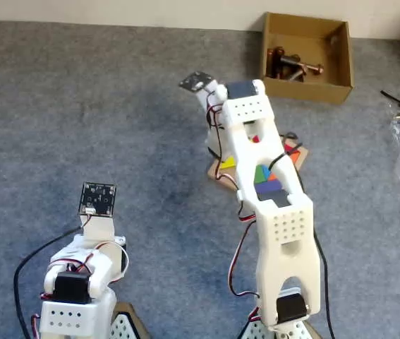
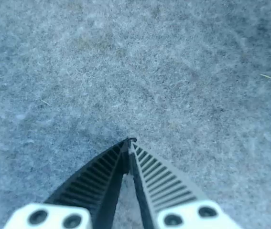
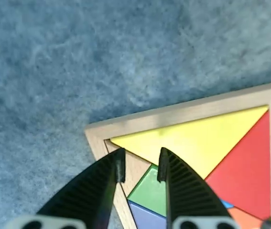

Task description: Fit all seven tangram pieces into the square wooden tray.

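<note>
Grey felt covered the table (image 1: 80, 106), with a cardboard box (image 1: 305, 53) at its far edge. The tray (image 3: 173, 117) sat just in front of that box, under my outstretched right arm (image 1: 270, 176). The right claw (image 3: 141, 164) hung straight over one corner of it, fingers slightly parted and holding nothing.

Between those fingertips I saw a bare wedge of tray floor. It ran from the corner along the rim, bounded by the yellow triangle (image 3: 192, 143) on one side and the green piece (image 3: 149, 191) beyond it. The red triangle (image 3: 245, 167) lay flush against the yellow one, and a blue piece (image 3: 145, 214) touched the green.

I judged that wedge to be what the next move turned on. Its long axis followed the rim, and the claw straddled it crosswise. I couldn't count seven pieces, since the arm hid much of the tray from above.

The left claw (image 2: 129, 143) was closed, empty, and well apart over plain felt, so the right was plainly the nearer one.
</note>
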Robot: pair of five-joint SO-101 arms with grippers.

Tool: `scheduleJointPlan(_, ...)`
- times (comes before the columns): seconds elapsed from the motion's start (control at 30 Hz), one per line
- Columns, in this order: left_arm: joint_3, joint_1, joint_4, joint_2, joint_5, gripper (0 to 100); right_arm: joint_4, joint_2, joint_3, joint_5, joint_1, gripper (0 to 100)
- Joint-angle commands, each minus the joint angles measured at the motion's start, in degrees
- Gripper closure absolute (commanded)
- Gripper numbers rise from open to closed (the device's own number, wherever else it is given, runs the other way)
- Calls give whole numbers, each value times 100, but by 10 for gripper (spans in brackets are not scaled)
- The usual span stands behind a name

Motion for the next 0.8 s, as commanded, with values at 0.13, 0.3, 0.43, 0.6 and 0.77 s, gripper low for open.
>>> scheduleJointPlan(0.13, 110, 92, -18, -40, 44, 995, 127, -163, -330, -70, 488, 882)
scheduleJointPlan(0.3, 110, 92, -18, -40, 44, 995, 514, -171, -338, -70, 822, 886)
scheduleJointPlan(0.43, 110, 92, -18, -40, 44, 995, 804, -180, -338, -70, 989, 898)
scheduleJointPlan(0.6, 110, 92, -18, -40, 44, 995, 1138, -312, -637, -448, 1103, 969)
scheduleJointPlan(0.77, 110, 92, -18, -40, 44, 995, 1156, -646, -629, -1160, 1235, 971)
